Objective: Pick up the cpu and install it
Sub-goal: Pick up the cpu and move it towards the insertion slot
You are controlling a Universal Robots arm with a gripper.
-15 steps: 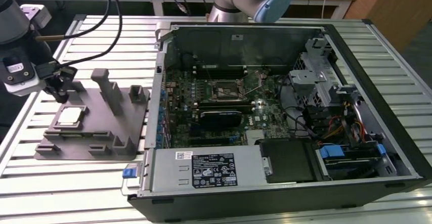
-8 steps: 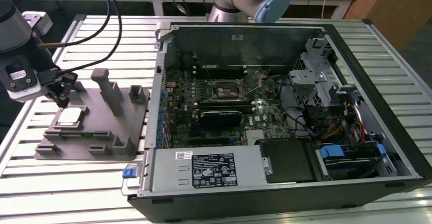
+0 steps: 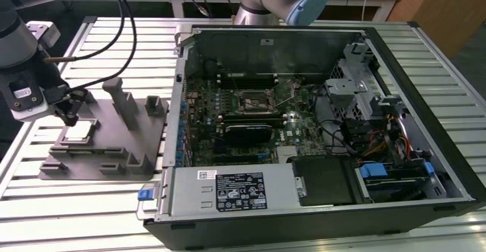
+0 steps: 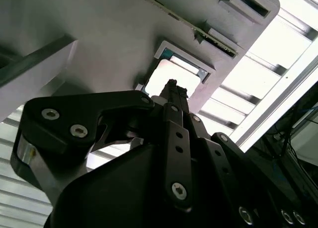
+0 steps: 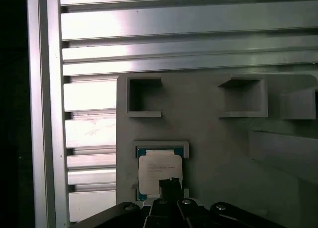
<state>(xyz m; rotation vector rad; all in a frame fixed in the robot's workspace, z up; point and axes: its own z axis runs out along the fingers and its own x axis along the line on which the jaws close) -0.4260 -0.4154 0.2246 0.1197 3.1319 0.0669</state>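
cpu (image 3: 78, 131): 1 pc, flat in a recess of the grey fixture block (image 3: 99, 155) at the exterior view's left, outside the open pc case (image 3: 319, 218). gripper (image 3: 70, 115) directly over it, fingers together, nothing clamped; contact w/ cpu can't tell. Exterior view adds 1 black socket (image 3: 253, 99) on the board. First wrist view adds 2 square recesses (image 5: 144, 96) in the block.
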